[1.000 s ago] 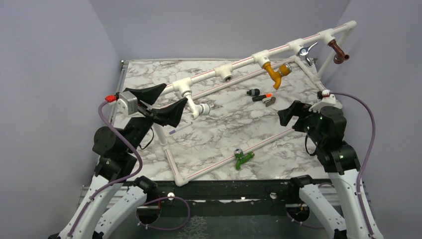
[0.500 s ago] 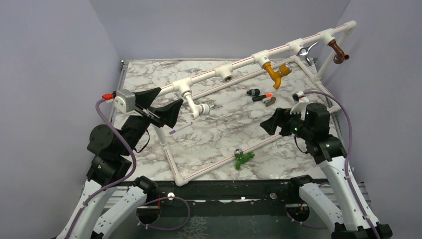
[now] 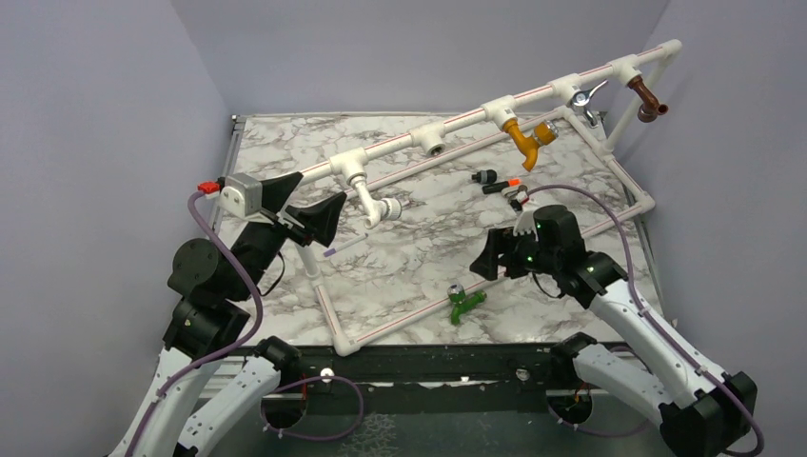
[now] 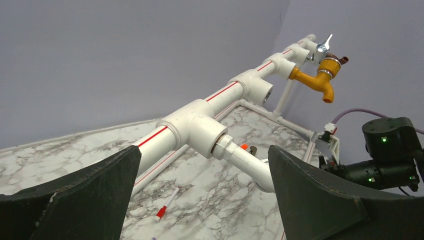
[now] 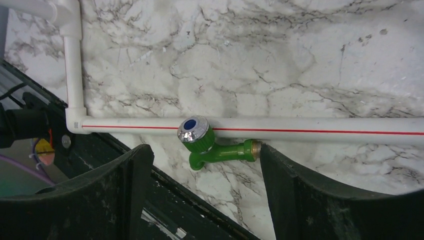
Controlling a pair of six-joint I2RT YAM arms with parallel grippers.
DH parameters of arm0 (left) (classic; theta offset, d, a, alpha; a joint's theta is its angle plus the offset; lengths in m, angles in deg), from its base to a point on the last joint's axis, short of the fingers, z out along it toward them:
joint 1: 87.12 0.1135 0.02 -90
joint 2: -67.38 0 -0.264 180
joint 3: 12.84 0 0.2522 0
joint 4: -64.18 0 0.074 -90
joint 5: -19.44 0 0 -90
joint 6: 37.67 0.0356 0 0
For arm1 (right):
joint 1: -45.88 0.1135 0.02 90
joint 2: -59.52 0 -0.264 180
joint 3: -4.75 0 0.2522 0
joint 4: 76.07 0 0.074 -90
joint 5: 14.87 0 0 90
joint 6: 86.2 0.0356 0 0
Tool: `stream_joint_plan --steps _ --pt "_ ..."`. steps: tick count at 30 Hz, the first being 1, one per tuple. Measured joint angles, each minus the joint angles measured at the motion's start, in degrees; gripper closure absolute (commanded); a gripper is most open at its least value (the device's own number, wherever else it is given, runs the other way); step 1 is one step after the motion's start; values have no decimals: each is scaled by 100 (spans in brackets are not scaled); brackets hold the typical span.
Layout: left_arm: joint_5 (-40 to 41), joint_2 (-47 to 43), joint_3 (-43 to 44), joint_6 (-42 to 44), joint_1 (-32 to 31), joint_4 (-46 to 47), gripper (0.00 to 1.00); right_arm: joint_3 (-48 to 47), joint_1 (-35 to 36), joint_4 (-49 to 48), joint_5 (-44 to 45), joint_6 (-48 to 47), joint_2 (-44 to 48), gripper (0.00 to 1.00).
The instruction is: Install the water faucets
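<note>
the green faucet (image 3: 465, 303) lies on its side on the tabletop (image 3: 409, 238), near the front edge and a little right of centre. its silver knob rests against the near rail (image 3: 400, 324) of the white pipe frame (image 3: 533, 95), and nothing holds it. in the right wrist view it sits just ahead of the right jaws, lined up with the gap between them, its brass threaded end pointing along the rail.

that is the change i care about. a second ago the right arm (image 3: 609, 295) was out by the right side of the frame. it has swung in and down towards the near rail, so the wrist camera now looks straight onto the faucet. the right jaws stand apart and empty, wide enough for the body, i judge. they are not touching it yet.

the left jaws stand wide and empty, up at the left end of the top pipe, close to the white faucet (image 3: 379, 208) already fitted there. that arm has barely stirred. further along the pipe one socket (image 3: 435, 146) is bare, then comes the yellow faucet (image 3: 526, 140).

i read this as the reach before the pick. next i need a straight descent, closing across the green body rather than the knob, without nudging it under the rail.
</note>
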Motion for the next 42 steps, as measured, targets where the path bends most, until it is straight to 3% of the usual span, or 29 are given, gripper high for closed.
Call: stream_joint_plan --steps 20,30,42 --pt "94 0 0 286 -149 -2 1 0 2002 -256 1558 297 -1818 18" --pt "149 -2 0 313 -151 -81 1 -306 2424 -319 1939 293 -2411 20" --pt "151 -44 0 313 -170 -129 1 -459 2684 -376 2218 284 -2787 31"
